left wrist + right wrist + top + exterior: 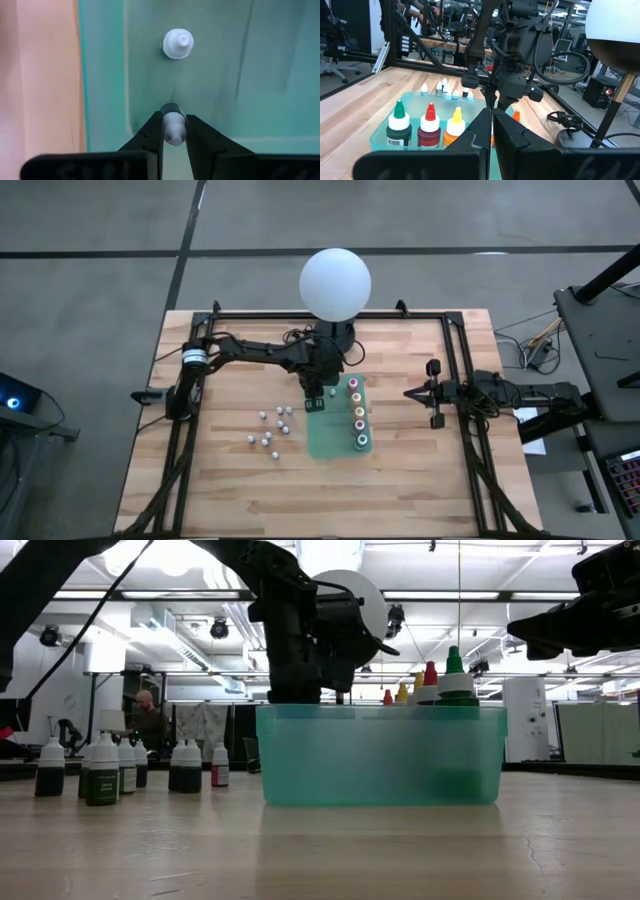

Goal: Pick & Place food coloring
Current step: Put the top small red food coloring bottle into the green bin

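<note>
The left gripper [174, 131]'s jaws are clenching a small white-capped food-coloring bottle [173, 125] over the translucent green plastic bin [210, 65] — poised for placing; the right gripper [435, 393], jaws closed, is idling at the worktop's right side.

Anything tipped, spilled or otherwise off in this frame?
Nothing stands out. The coloured-top bottles stand upright in a row in the green bin, the white-capped bottles stand upright on the table, and the left gripper holds a white-capped bottle over the bin. No spill visible.
</note>
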Robot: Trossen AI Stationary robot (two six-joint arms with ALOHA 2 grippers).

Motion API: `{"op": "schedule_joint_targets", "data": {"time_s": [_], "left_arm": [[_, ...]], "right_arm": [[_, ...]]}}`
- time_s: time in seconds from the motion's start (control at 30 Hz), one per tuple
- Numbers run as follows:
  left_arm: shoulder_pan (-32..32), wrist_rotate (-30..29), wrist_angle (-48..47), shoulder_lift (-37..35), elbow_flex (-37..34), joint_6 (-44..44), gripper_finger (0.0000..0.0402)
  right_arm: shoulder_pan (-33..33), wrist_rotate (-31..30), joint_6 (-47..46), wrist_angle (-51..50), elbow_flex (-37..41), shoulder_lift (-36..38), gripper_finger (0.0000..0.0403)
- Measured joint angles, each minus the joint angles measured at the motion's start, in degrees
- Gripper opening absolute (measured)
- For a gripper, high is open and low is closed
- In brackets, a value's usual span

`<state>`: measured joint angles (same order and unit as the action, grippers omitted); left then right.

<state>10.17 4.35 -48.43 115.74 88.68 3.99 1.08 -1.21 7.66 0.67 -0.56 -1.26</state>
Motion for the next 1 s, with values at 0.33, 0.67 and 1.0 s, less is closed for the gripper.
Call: {"op": "schedule_joint_targets", "data": {"time_s": [0.33,0.67,1.0], "left_arm": [[0.0,-1.1,1.3,0.0,0.0,0.3,0.0037],[0.0,-1.3,1.2,0.0,0.0,0.4,0.0064],[0.0,-1.2,1.0,-0.1,0.0,0.3,0.0075]], "right_arm": [[0.0,0.0,-0.1,0.0,0.0,0.0,0.0009],[0.0,0.0,0.0,0.0,0.0,0.0,0.0009],[0.0,0.0,0.0,0.0,0.0,0.0,0.0009]]}}
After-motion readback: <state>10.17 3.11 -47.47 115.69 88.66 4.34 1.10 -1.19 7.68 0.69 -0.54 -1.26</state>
